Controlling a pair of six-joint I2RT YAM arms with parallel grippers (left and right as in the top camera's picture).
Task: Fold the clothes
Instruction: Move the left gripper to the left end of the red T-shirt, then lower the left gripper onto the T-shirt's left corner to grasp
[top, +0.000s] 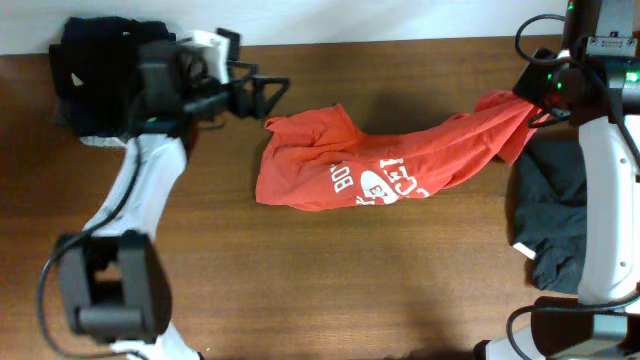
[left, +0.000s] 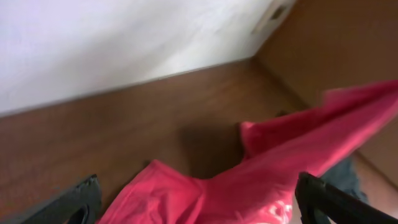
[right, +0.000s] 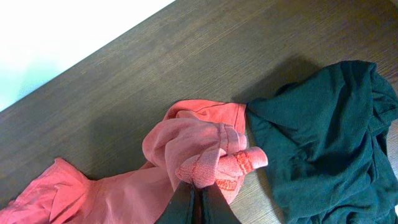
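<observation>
Overhead, I see the red-orange T-shirt (top: 380, 165) stretched across the surface (top: 350, 290), its right end pinched in my right fingers (right: 183, 210); my left fingers (left: 78, 200) gape wide near its other end.

You get soft, even light in the overhead view, and the brown wooden table (top: 400, 300) carries only faint shadows. Your left wrist view is blurred: the red-orange cotton T-shirt (left: 280, 168) smears, with a dark shadow at frame centre. The plain white backdrop (right: 62, 37) blows out at the upper left of the right wrist view.
</observation>
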